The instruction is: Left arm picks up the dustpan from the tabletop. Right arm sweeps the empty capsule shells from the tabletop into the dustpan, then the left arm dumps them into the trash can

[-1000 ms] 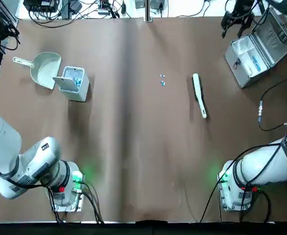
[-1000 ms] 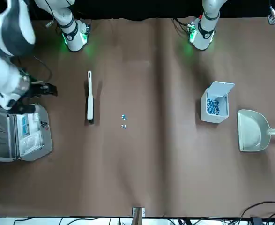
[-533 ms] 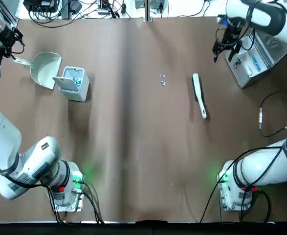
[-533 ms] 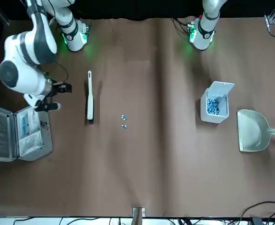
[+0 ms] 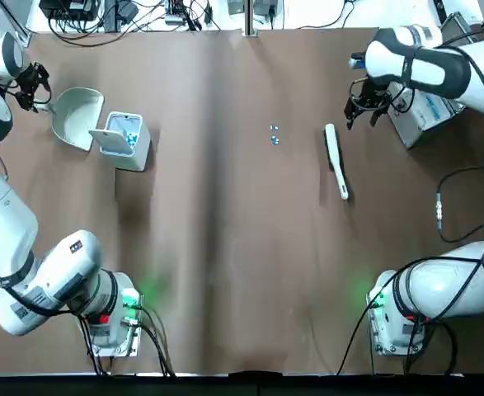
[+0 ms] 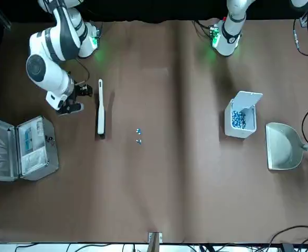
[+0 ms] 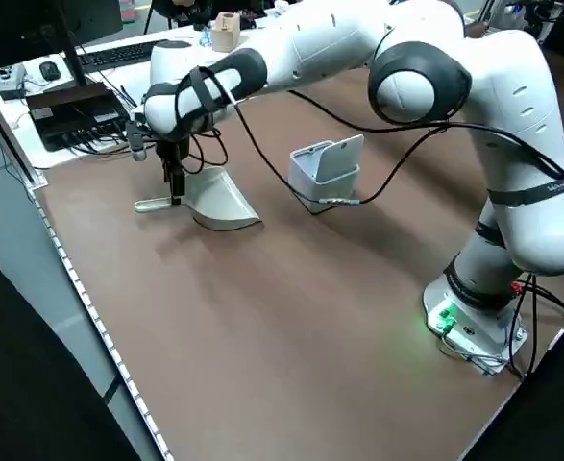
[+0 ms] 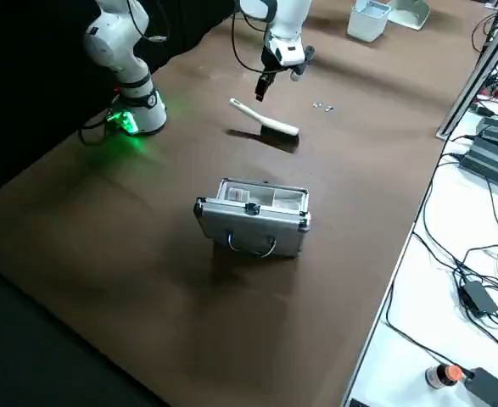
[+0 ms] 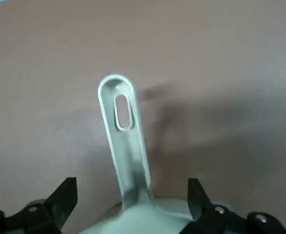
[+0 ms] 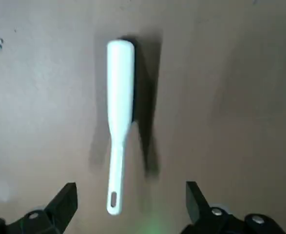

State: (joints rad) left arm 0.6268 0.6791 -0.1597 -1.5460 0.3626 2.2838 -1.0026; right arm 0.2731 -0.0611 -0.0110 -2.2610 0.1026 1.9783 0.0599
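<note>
We have the left gripper (image 9: 132, 199) spread astride the dustpan (image 9: 138, 222), flat beside the trash can (image 5: 124, 142). Its thin handle (image 9: 125, 141) looks light, stiff, slightly slick; we should pinch near the scoop. Our right gripper (image 10: 132, 199), also spread, hangs near the brush (image 10: 118, 117).

No text, label, brand, number or sign is legible anywhere on or around the tabletop (image 5: 225, 247); small dark markings on the left arm (image 5: 76, 247) are too small to read.

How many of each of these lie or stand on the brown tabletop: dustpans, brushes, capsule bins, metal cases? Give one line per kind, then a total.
Dustpans: 1
Brushes: 1
Capsule bins: 1
Metal cases: 1
Total: 4
</note>
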